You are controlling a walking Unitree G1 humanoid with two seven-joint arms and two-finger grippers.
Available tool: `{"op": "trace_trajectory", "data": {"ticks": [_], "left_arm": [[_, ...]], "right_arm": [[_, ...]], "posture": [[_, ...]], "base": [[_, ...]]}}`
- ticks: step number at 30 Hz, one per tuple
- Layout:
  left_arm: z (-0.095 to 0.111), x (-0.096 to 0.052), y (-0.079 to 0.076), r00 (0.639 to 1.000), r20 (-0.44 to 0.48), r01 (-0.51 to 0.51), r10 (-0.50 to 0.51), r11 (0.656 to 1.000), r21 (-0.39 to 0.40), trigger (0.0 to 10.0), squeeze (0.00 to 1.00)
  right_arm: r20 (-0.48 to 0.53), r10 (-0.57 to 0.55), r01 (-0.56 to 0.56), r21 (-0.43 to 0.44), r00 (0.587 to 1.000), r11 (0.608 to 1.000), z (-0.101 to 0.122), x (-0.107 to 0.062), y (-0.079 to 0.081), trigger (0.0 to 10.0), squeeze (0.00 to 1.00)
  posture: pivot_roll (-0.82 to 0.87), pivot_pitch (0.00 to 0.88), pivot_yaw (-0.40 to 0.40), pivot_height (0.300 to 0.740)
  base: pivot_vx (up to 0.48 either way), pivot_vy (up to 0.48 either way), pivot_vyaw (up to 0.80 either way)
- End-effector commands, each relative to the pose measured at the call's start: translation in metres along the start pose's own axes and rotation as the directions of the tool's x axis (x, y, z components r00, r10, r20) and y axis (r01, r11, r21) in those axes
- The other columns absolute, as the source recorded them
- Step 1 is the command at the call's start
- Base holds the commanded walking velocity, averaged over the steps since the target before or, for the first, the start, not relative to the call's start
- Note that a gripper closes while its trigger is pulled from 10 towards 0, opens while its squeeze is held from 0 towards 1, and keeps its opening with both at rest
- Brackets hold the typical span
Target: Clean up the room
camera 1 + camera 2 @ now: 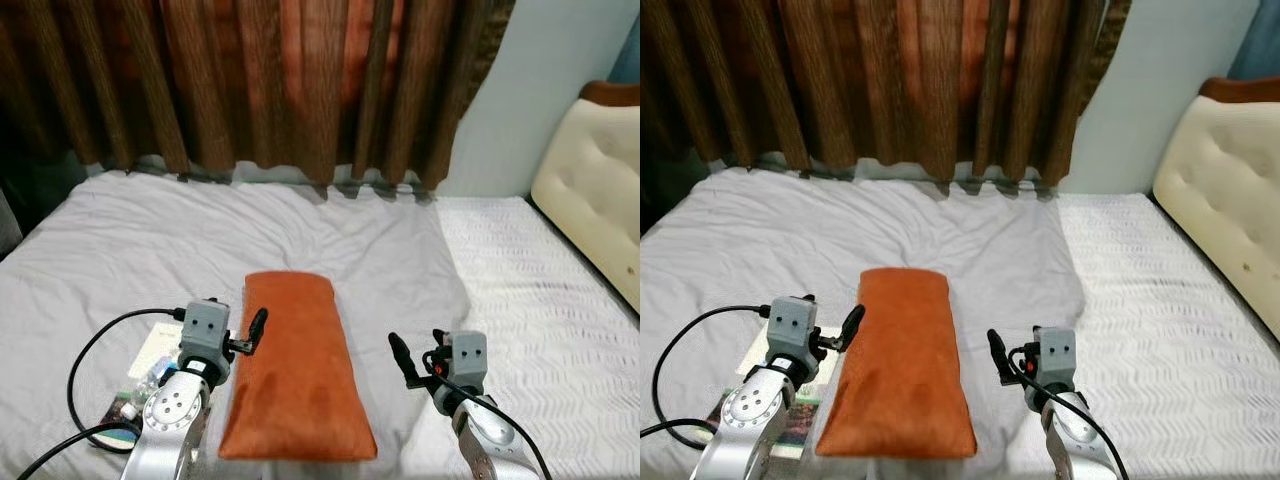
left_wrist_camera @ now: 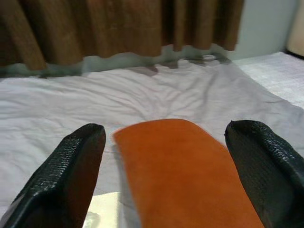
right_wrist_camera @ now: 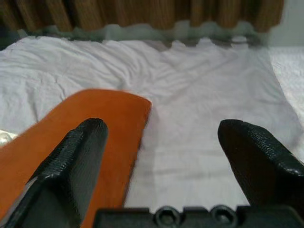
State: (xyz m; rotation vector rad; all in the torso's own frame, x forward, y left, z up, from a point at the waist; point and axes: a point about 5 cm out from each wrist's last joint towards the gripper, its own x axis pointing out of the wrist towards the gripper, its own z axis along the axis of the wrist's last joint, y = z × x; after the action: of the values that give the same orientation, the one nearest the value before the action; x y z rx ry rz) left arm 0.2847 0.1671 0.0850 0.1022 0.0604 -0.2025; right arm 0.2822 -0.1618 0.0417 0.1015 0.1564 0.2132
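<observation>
Left eye view, item one: orange pillow (image 1: 295,365), long and narrow, lying flat on the grey sheet (image 1: 150,240) of the bed, its long axis running away from us toward the brown curtain (image 1: 260,80).

Item two: left gripper (image 1: 250,335), fingers spread wide, held just at the pillow's left long edge; in its wrist view the two black fingers (image 2: 66,175) frame the pillow's far end.

Item three: right gripper (image 1: 420,360), fingers likewise wide apart, held off the pillow's right long edge with a strip of bare sheet between.

Item four: small clutter, a card and packets (image 1: 150,365), on the sheet under our left arm; contents too small to tell.

Item five: white textured mattress (image 1: 540,300) on our right, cream headboard (image 1: 600,190) beyond it.

Relation noted: the pillow lies between our two grippers, lengthwise ahead. We judge the left the nearer, so any lift would likely start there, gripping across the short width or taking both long edges together.
</observation>
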Motion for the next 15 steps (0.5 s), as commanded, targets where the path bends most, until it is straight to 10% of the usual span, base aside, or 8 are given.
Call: {"op": "trace_trajectory", "data": {"ticks": [1,8,15], "left_arm": [[0.001,-0.002,0.009,1.0,0.0,-0.028,0.028,1.0,0.008,10.0,0.0],[0.0,0.0,0.011,1.0,-0.01,-0.026,0.026,1.0,-0.011,10.0,0.0],[-0.014,0.013,0.038,0.991,-0.118,-0.098,0.055,0.912,-0.397,10.0,0.0]], "right_arm": [[0.006,0.034,-0.034,0.003,0.999,0.999,0.006,0.009,0.007,10.0,0.0],[-0.037,0.065,-0.062,0.08,0.997,0.995,0.007,0.019,0.008,10.0,0.0],[-0.154,0.158,-0.088,0.385,0.975,0.919,-0.002,0.035,0.021,10.0,0.0]], "posture": [[0.1,0.0,-0.069,0.74],[0.11,0.0,-0.071,0.74],[0.14,0.077,-0.073,0.74]], "base": [[0.48,0.0,0.0],[0.48,0.0,0.0],[0.069,0.0,0.0]]}}
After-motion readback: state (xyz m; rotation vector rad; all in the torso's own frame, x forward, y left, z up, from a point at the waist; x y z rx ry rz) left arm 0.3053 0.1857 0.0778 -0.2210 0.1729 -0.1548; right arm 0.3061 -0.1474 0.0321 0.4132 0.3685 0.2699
